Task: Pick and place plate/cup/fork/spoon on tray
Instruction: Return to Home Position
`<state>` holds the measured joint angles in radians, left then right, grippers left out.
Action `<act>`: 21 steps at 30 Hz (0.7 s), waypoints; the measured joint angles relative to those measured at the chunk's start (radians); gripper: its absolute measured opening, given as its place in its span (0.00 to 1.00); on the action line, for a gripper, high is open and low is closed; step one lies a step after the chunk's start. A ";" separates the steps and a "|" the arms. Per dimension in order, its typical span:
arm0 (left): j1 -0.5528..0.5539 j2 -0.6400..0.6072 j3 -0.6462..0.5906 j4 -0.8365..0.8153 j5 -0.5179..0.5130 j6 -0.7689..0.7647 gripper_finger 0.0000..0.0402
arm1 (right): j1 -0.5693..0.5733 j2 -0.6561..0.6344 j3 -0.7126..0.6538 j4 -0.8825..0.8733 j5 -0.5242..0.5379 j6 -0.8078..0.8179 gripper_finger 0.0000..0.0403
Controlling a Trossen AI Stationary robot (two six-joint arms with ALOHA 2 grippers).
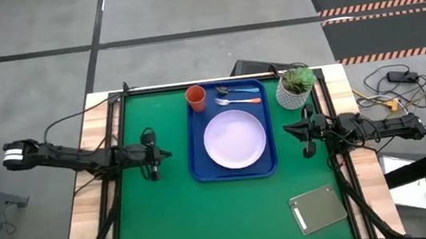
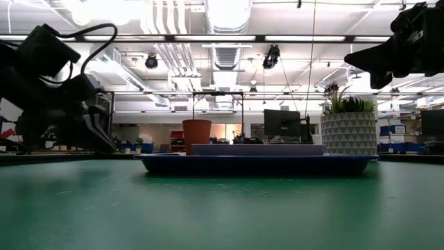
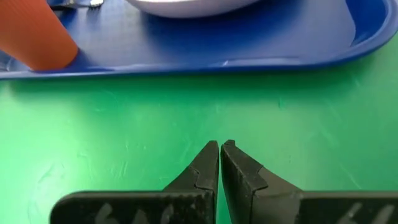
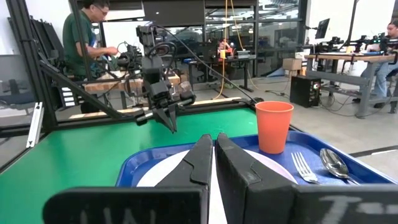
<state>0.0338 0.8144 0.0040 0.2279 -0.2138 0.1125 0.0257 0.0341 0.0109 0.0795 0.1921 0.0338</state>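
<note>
The blue tray (image 1: 198, 149) lies on the green table (image 1: 168, 221), toward its far edge and about midway between the 2 arms. The plate (image 1: 235, 139) sits flat inside the tray and fills most of its near part. The orange-red cup (image 1: 196, 98) stands upright in the tray's far left corner. Beside the cup, along the far end of the tray, the spoon (image 1: 235, 90) and the fork (image 1: 241, 100) lie side by side. The spoon is nearer the rim and the fork nearer the plate. All 4 things are inside the tray.

The left gripper (image 1: 164, 152) is above the table just left of the tray and points toward it. Its fingers (image 3: 205, 168) are pressed together at the tips and hold nothing. The right gripper (image 1: 289, 130) is just off the tray's right side and points at the plate. Its fingers (image 4: 202, 155) are also closed on nothing, with only a thin slit between them.

A potted plant (image 1: 294, 88) stands near the tray's far right corner. A grey slab (image 1: 318, 209) lies at the table's near right.
</note>
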 joint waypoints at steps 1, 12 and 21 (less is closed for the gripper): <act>0.000 0.006 0.000 0.000 0.000 0.000 0.00 | 0.000 0.000 0.000 0.000 0.000 0.000 0.02; 0.000 0.079 0.000 0.000 0.000 0.000 0.00 | 0.000 0.000 0.000 0.000 0.000 0.000 0.02; 0.000 0.132 0.000 0.011 0.000 0.000 0.00 | 0.000 0.000 0.000 0.000 0.000 0.000 0.02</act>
<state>0.0334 0.9459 0.0036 0.2386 -0.2142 0.1123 0.0257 0.0341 0.0109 0.0795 0.1925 0.0338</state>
